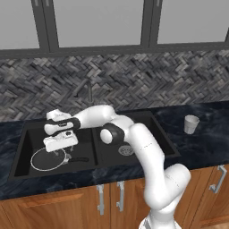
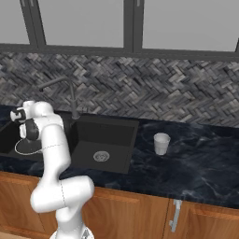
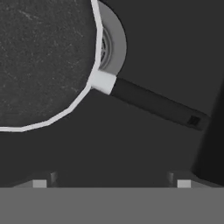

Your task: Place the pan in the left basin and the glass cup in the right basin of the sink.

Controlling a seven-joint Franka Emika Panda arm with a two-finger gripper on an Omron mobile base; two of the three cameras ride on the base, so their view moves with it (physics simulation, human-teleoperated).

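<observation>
Pan (image 1: pixel 47 160) flat in left basin (image 1: pixel 27 142) | tool (image 1: pixel 59 152) open above

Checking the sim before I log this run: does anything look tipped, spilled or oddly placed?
Nothing stands out. The pan lies flat in the left basin, partly covering its drain. The glass cup stands upright on the counter, right of the sink. The gripper hovers over the pan, jaws open.
</observation>
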